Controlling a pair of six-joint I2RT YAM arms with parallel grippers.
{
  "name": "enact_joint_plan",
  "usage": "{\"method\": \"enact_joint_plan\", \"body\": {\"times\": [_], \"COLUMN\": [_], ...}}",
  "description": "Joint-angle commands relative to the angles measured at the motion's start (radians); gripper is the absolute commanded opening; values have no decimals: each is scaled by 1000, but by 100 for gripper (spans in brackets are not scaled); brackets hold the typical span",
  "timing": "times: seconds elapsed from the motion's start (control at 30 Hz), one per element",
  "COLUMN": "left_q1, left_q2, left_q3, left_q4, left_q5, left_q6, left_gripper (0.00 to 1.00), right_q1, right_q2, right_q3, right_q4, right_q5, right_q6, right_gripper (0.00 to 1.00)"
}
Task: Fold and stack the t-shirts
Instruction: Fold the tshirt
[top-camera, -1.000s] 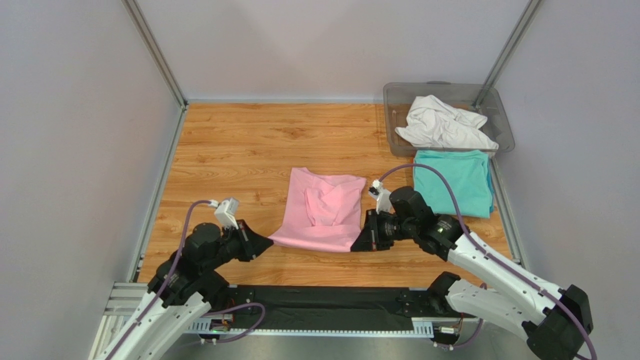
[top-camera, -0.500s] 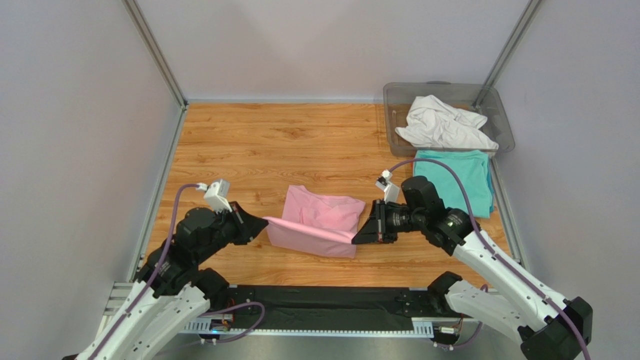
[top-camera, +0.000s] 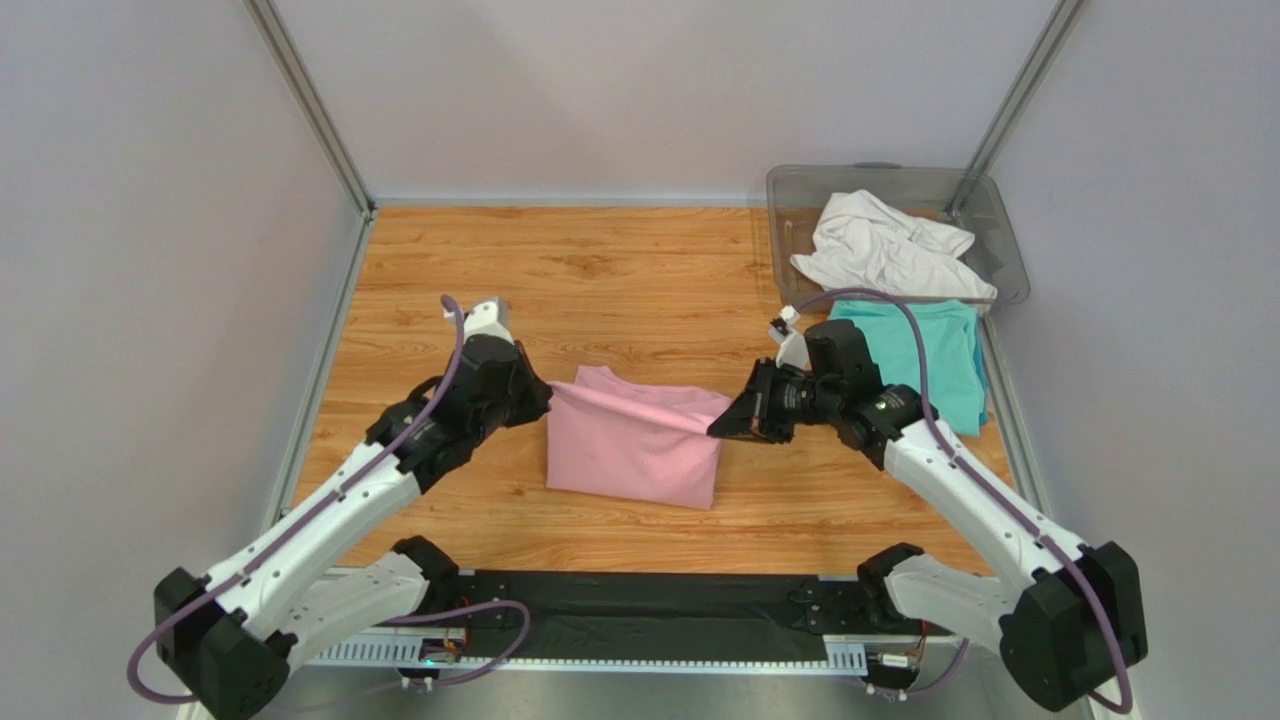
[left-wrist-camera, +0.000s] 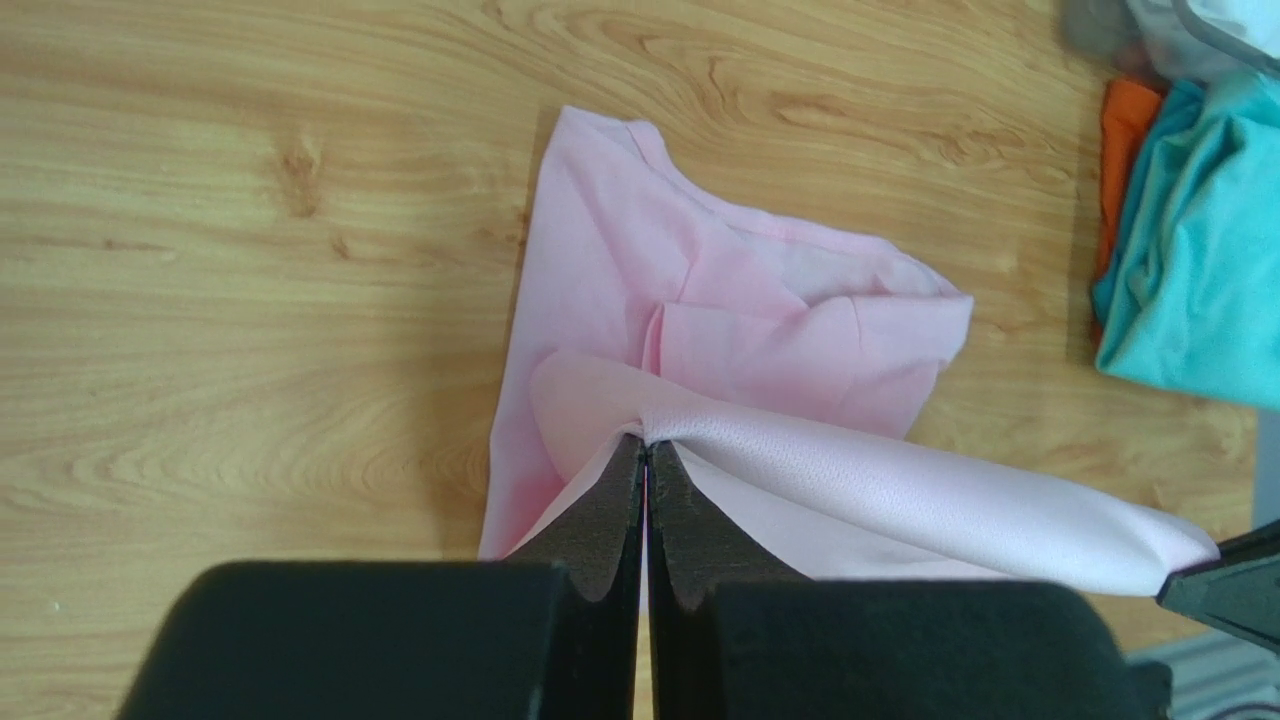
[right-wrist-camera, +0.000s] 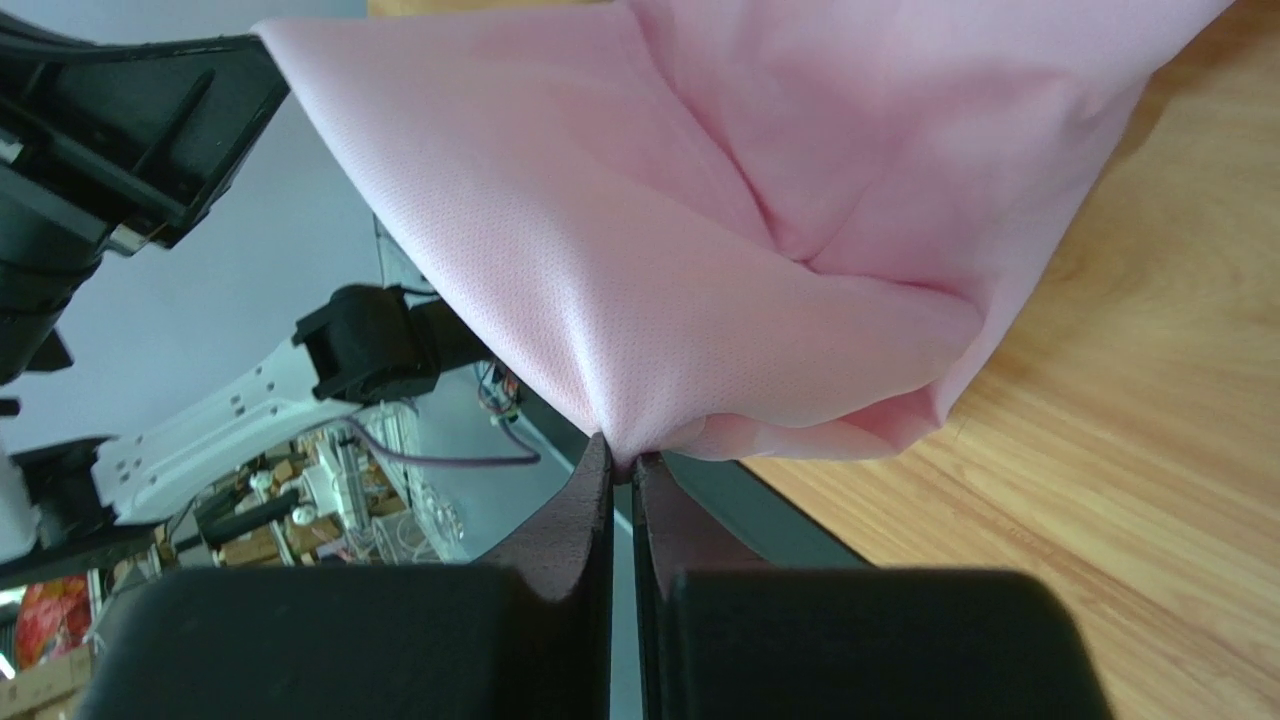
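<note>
A light pink t-shirt (top-camera: 631, 450) lies mid-table, partly folded. Its near edge is lifted and stretched taut between my two grippers, above the rest of the cloth. My left gripper (top-camera: 544, 393) is shut on the left corner; in the left wrist view its tips (left-wrist-camera: 646, 444) pinch the pink t-shirt (left-wrist-camera: 781, 323). My right gripper (top-camera: 720, 428) is shut on the right corner, tips (right-wrist-camera: 624, 452) nipping the pink t-shirt (right-wrist-camera: 706, 195). A folded teal t-shirt (top-camera: 909, 360) lies at the right. A crumpled white t-shirt (top-camera: 887, 248) sits in the bin.
The clear grey bin (top-camera: 793, 188) stands at the back right corner, touching the teal t-shirt's far edge. Something orange (left-wrist-camera: 1124, 143) shows beside the teal t-shirt (left-wrist-camera: 1202, 255). Metal frame rails border the wooden table (top-camera: 571, 278) left and right.
Both grippers have lifted the pink t-shirt's near edge and carried it away from the arm bases, over the rest of the shirt. The arms have stretched out farther across the table.
</note>
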Motion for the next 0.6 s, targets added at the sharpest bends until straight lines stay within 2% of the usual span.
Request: {"method": "enact_joint_plan", "body": {"times": [0.0, 0.13, 0.23, 0.47, 0.57], "left_q1": [7, 26, 49, 82, 102], "left_q2": [109, 282, 389, 584, 676], "left_q3": [102, 168, 212, 312, 359], "left_q4": [85, 85, 105, 171, 167], "left_q5": [-108, -111, -59, 7, 36], "left_q6": [38, 38, 52, 90, 101], "left_gripper": [0, 0, 0, 0, 0], "right_q1": [-25, -44, -57, -92, -106], "right_q2": [63, 129, 181, 307, 367], "right_q3": [65, 91, 106, 112, 120], "right_q4": [71, 91, 102, 154, 206], "right_q5": [94, 167, 210, 272, 290], "right_q6": [-9, -29, -32, -26, -35], "right_gripper": [0, 0, 0, 0, 4]}}
